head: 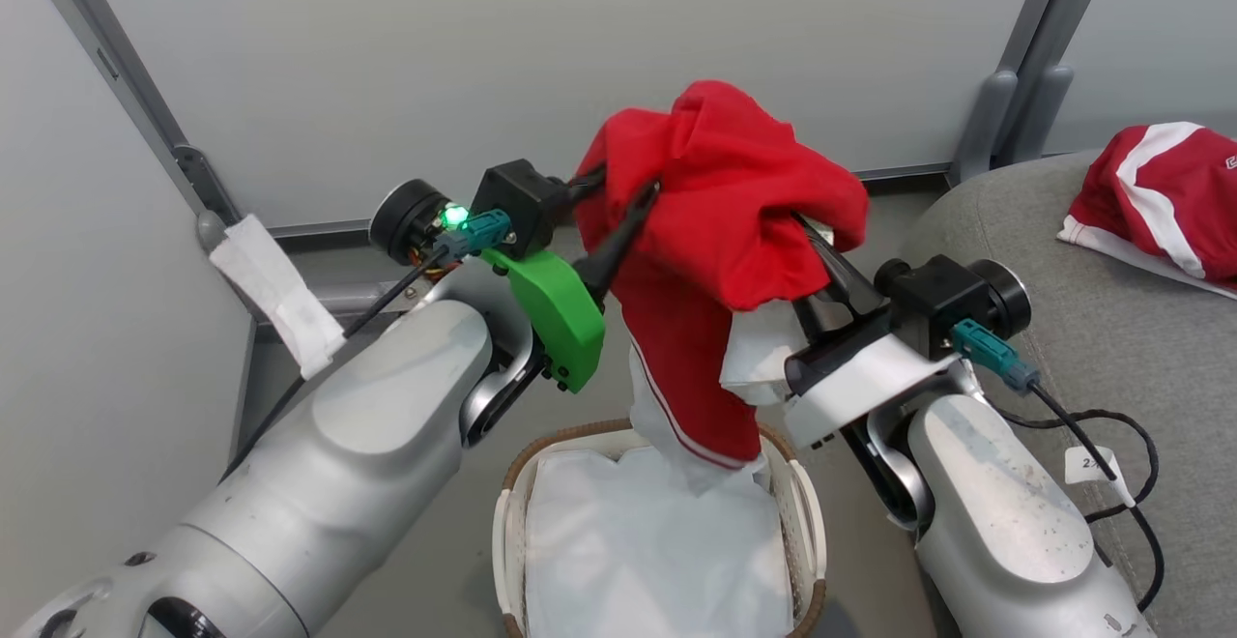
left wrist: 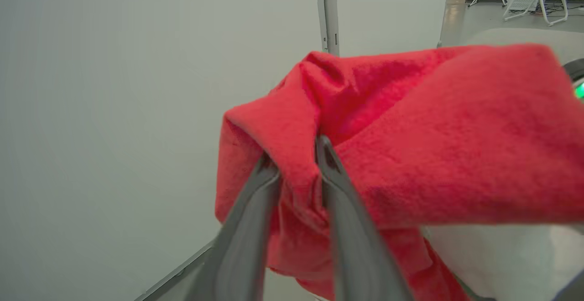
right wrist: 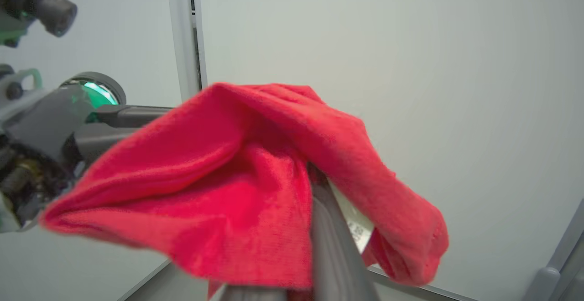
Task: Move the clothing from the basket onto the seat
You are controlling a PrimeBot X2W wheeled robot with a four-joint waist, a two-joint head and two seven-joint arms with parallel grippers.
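Standing by the grey wall [head: 580, 39], I see the left claw [head: 638, 198] at the left, raised above the basket and opening around a fold of the red garment [head: 715, 222]; from its wrist, the cloth is between its two fingers [left wrist: 246, 210]. The garment bunches high between the two arms, and its lower end, with a white stripe and white panel, hangs down to the mouth of the basket [head: 504, 532]. The basket sits on the floor between the forearms, a glossy white liner sheet [head: 638, 551] inside it. To the right, the right claw [head: 821, 261] reaches up under the same garment; cloth covers its tips, so I cannot tell whether it grips. Farther right is the seat [head: 1063, 329], and a second red garment [head: 1160, 193] with white stripes lies on it.
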